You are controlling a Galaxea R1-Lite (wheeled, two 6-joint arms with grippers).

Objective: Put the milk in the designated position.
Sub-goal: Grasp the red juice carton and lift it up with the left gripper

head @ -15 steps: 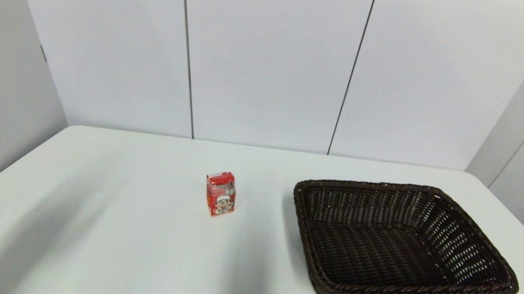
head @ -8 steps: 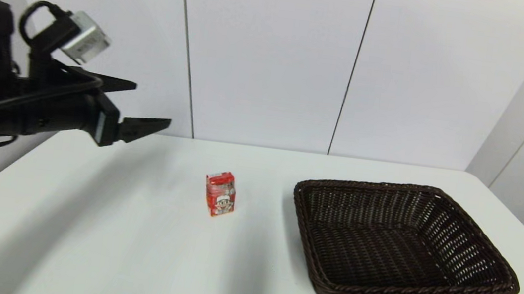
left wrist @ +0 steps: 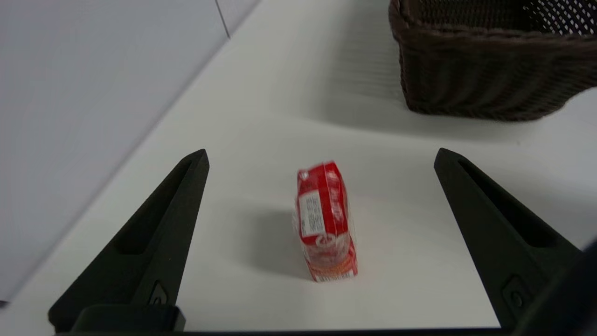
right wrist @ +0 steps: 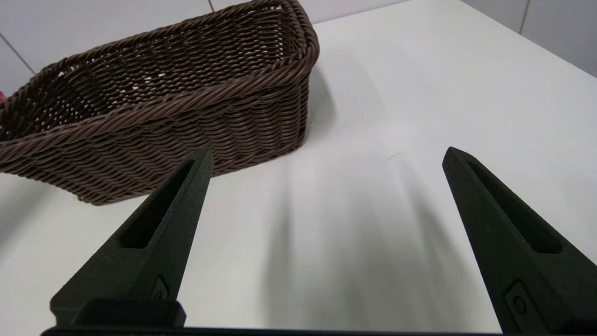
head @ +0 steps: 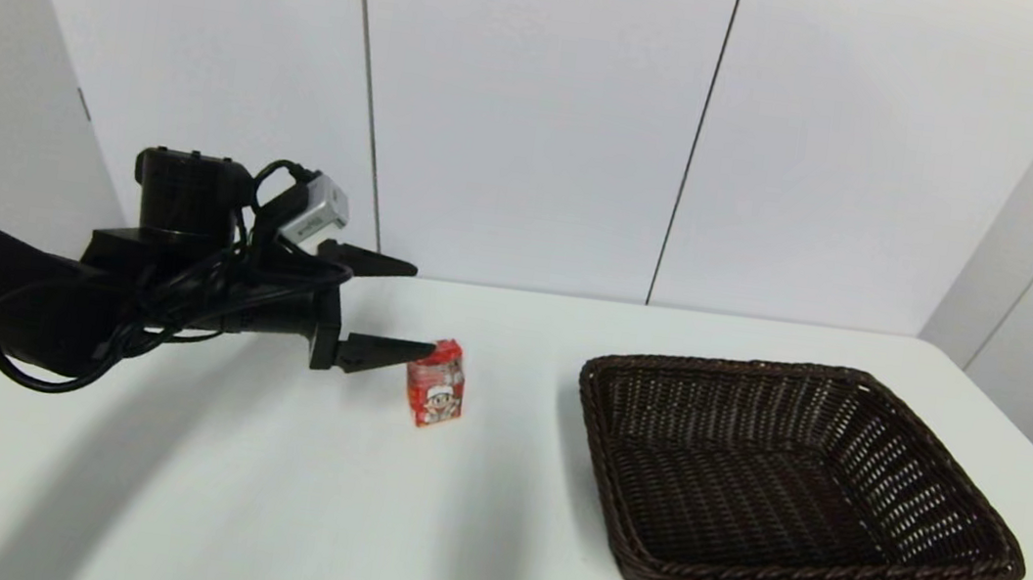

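The milk [head: 435, 384] is a small red carton with a cartoon child's face, standing upright near the middle of the white table. My left gripper [head: 425, 309] reaches in from the left, open, its fingers pointing at the carton, with the near fingertip level with the carton's top left edge. In the left wrist view the milk [left wrist: 325, 219] stands between and just ahead of the spread fingers of the left gripper [left wrist: 322, 155], untouched. My right gripper [right wrist: 327, 153] hangs open and empty low over the table, out of the head view.
A dark brown wicker basket [head: 812, 371] with nothing in it sits to the right of the carton; its wall also shows as the basket [left wrist: 485, 88] in the left wrist view and the basket [right wrist: 186, 116] in the right wrist view. White wall panels stand behind the table.
The left arm rose in from the left edge, then dropped and advanced to the right until its open fingers neared the milk. Carton and basket have not moved.
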